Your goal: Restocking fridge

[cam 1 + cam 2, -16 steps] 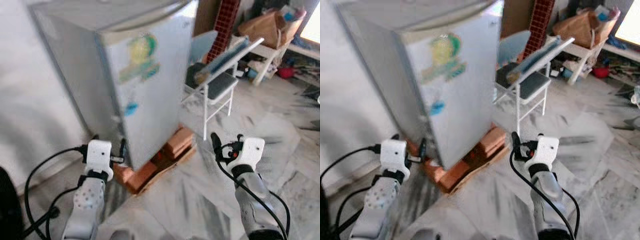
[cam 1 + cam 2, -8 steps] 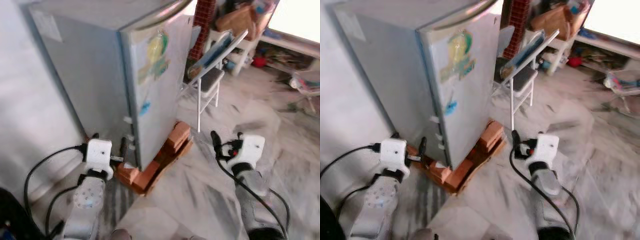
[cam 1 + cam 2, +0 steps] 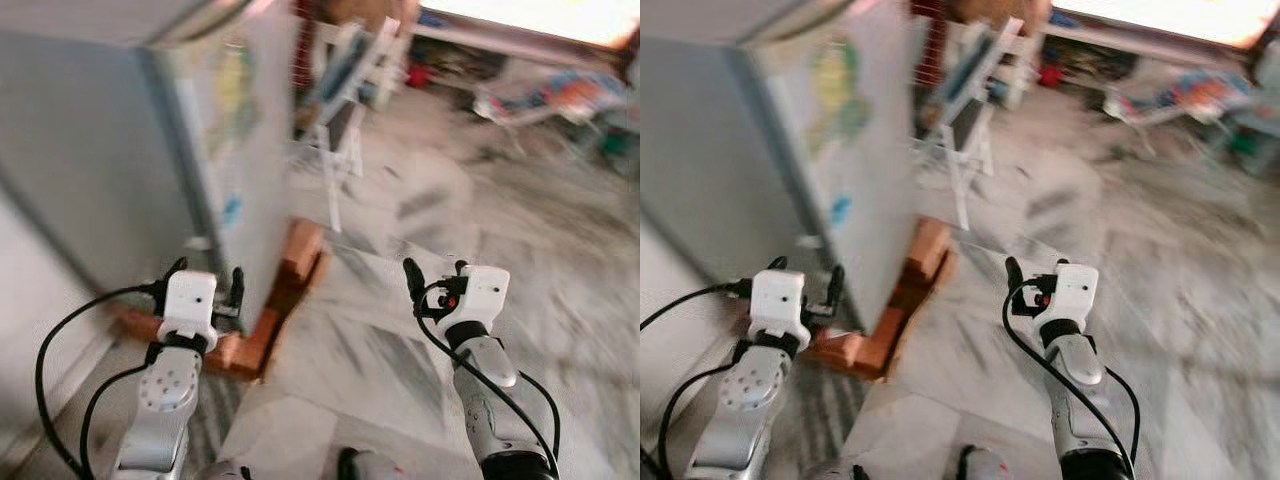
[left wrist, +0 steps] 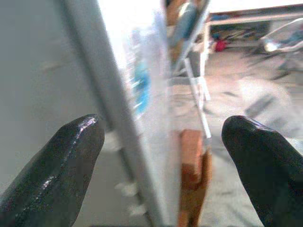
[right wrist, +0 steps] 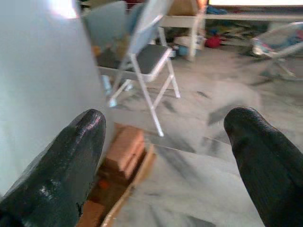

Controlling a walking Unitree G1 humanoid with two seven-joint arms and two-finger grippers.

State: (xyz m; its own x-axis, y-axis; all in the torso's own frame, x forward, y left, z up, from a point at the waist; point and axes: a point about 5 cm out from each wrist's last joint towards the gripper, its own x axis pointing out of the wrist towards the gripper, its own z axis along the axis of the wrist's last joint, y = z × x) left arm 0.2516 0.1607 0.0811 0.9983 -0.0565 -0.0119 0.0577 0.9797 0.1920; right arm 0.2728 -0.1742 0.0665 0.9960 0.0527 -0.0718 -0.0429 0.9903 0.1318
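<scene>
A small grey fridge (image 3: 120, 150) stands at my left, its door (image 3: 245, 120) closed and carrying colourful stickers. It rests on red bricks (image 3: 297, 262). My left gripper (image 3: 209, 271) is open and empty, held low beside the fridge's front corner; in the left wrist view the left gripper (image 4: 163, 142) looks along the door's edge (image 4: 118, 109). Over the marble floor to the right of the fridge, my right gripper (image 3: 435, 272) is open with nothing in it. Through the right wrist view, the right gripper (image 5: 163, 137) faces the bricks (image 5: 124, 149) and a chair. Both eye views are blurred.
A white folding chair (image 3: 340, 90) with a board leaning on it stands just beyond the fridge. Shelves and clutter (image 3: 560, 90) line the far right. A wall (image 3: 30, 330) closes off the left. Open marble floor (image 3: 420, 210) stretches ahead and to the right.
The whole picture has swung and blurred, so the camera has turned; the fridge now sits further left and more floor shows. Both arms have swung round too, grippers still open.
</scene>
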